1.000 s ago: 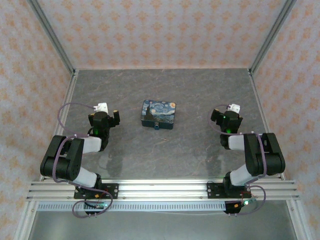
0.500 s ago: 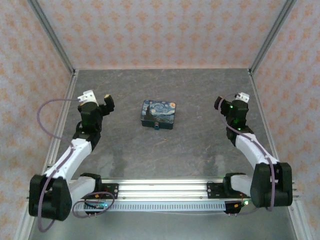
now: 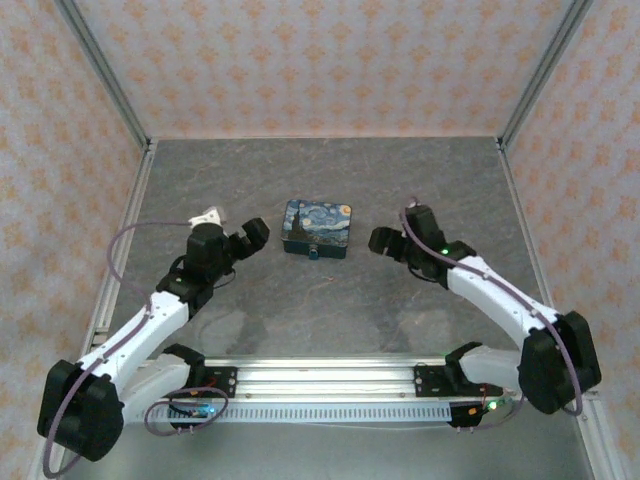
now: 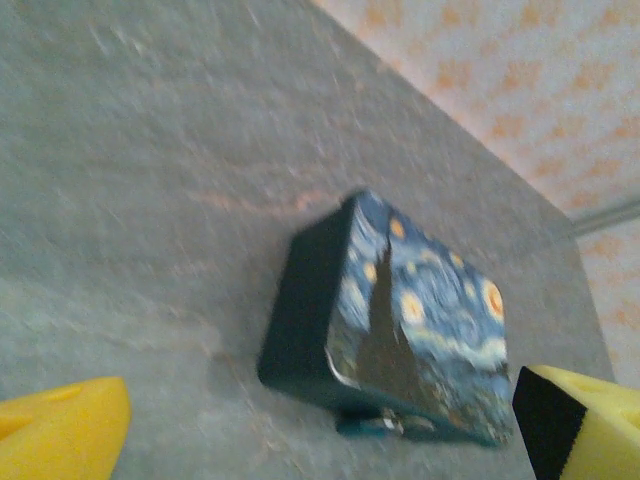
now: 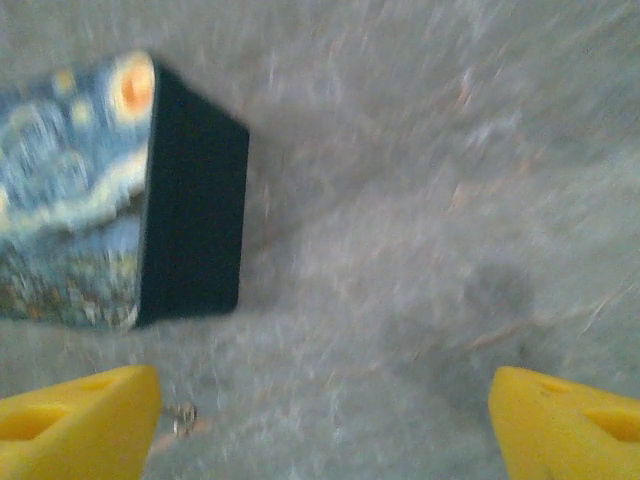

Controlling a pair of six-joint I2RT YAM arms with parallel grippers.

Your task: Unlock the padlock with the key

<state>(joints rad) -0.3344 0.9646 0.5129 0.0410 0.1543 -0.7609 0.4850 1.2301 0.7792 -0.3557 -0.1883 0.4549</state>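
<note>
One box (image 3: 318,225) (padlock (image 3: 314,253) in front) between left pincer (image 3: 251,240) and right pincer (image 3: 381,243).

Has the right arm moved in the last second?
Yes. The right arm swung inward; its jaws now sit near the starry box, earlier well off to its right.

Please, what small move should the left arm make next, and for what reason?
Probably ease the open left end effector toward the tiny teal-blue padlock on the near side of the rectangular night-sky printed box: it hangs beside the box, holding nothing, padlock untouched.
</note>
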